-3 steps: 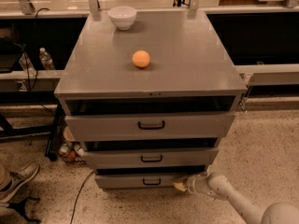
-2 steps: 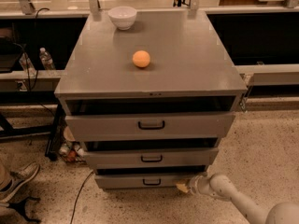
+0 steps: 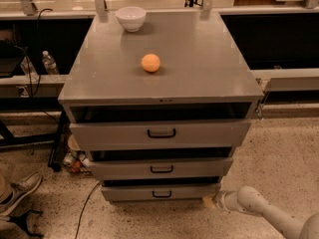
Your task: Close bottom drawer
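The grey three-drawer cabinet fills the middle of the camera view. The bottom drawer is the narrowest, with a small black bar handle, and a dark gap shows above its front panel. My gripper is low at the right, its tip by the drawer's lower right corner, at the end of the white arm that comes in from the bottom right. I cannot tell whether it touches the panel.
An orange ball and a white bowl sit on the cabinet top. The top drawer and middle drawer also stand slightly out. A shoe and a cable lie on the speckled floor at left.
The gripper and arm have shifted slightly to the right of the drawer's corner. The bottom drawer has not visibly moved.
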Motion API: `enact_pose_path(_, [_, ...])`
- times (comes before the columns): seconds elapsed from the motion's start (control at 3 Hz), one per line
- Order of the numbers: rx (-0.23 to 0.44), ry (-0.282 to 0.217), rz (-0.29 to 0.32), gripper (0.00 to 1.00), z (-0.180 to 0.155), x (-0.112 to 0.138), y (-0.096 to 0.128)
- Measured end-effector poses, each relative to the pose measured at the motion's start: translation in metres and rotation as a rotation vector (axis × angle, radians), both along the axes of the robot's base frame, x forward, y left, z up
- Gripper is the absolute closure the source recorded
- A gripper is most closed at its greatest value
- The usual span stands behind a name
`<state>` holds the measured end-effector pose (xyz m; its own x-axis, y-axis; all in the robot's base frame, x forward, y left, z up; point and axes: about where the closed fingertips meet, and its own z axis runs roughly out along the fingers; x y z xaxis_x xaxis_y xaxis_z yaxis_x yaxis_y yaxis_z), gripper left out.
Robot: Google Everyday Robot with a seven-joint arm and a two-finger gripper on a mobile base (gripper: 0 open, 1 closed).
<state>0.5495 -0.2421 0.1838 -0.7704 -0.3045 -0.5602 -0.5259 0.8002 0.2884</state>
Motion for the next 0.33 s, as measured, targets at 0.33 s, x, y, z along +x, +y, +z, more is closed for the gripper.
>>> enact_pose_path(0.33, [-0.05,0.072,-0.078,1.0,0.0093,-0.0093,-0.0411])
